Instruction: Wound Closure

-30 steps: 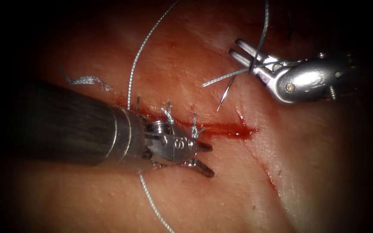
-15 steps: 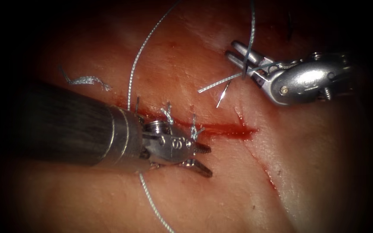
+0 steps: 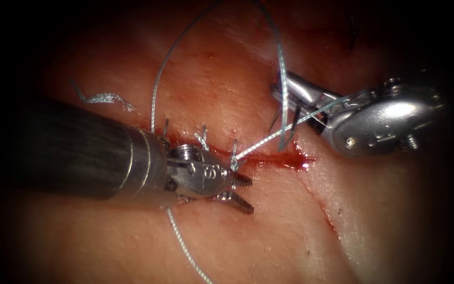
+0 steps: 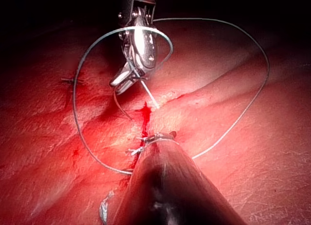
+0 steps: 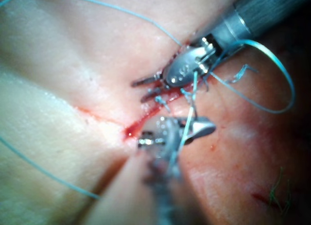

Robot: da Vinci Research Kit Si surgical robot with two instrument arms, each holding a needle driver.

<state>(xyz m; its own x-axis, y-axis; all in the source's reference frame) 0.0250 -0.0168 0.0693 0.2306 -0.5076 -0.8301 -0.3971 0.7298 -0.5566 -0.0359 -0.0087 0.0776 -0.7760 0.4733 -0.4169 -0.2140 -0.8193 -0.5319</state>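
**Thread wound round the right gripper, needle just below it above the cut**

Pork-belly tissue (image 3: 248,236) lies pale and glistening, with the cut (image 3: 269,158) running across it, red fluid (image 3: 290,159) pooled at its right end and knotted stitches (image 3: 204,138) along its left part. The left gripper (image 3: 240,190) rests at the cut with its jaws apart, holding nothing. The right gripper (image 3: 282,89) sits above the cut's right end, thread (image 3: 281,63) draped round it; I cannot tell how its jaws stand. The thread's loose tail sticks out from it towards the last stitch. The needle (image 3: 295,118) juts out just below that gripper, out of the tissue. I judge the thread light, limp and slippery, best gripped near its free end; the needle is stiff and thin, best taken on its body, away from the tip.
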